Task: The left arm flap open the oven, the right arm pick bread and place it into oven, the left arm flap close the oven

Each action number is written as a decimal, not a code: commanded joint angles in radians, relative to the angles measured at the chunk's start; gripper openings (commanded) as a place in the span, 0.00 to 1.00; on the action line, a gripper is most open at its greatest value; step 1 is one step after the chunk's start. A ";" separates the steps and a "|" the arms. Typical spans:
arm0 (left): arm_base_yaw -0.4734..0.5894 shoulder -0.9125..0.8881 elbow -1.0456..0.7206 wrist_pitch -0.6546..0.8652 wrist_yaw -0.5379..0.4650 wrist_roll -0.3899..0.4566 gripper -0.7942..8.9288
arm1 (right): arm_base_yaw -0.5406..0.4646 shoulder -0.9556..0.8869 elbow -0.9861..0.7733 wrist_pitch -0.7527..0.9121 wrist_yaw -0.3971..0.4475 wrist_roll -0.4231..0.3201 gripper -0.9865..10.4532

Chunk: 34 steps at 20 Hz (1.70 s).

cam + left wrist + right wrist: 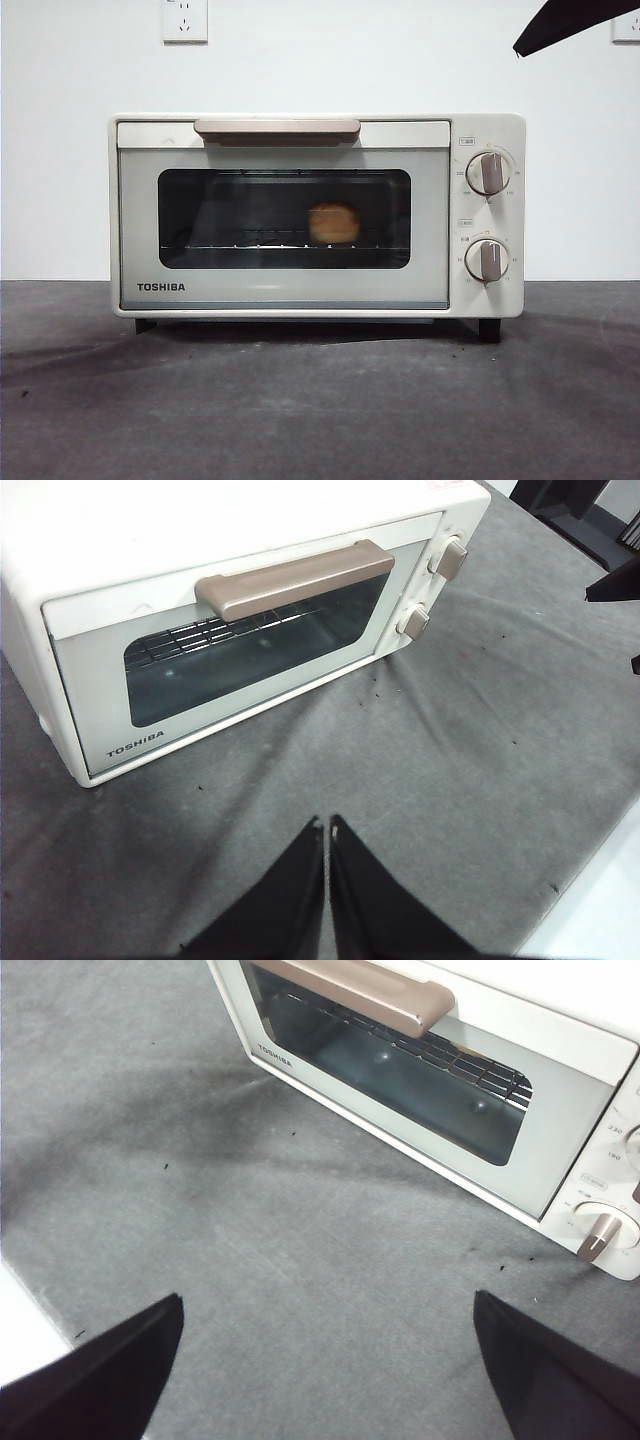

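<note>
While the oven (317, 215) sits on the grey desk (320, 400) with its door shut, the bread (333, 223) rests inside it on the wire rack (250, 243), seen through the dark glass a little to the knob side of the middle. The tan handle (277, 128) runs along the top of the door, and the two round knobs (488, 173) sit one above the other beside the window. The name TOSHIBA is printed low on the door, at the corner far from the knobs. The left hand (327, 825) hangs over the desk in front of the oven, well apart from it, and its two black jaws are pressed together with nothing between them. From that hand's camera the oven door (250, 650) looks closed and the handle is not touched. The right hand (330, 1310) also hangs over the desk in front of the oven, near the end with the knobs, and its jaws are spread wide apart and hold nothing. In the front view only one black arm tip (570, 22) shows, high above the oven on the knob side, away from it. A white wall with a socket (185, 20) stands behind the oven.
</note>
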 commanded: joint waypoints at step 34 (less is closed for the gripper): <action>0.320 -0.528 -0.589 0.748 -0.312 0.183 0.10 | 0.007 0.009 0.015 0.014 0.004 0.010 0.09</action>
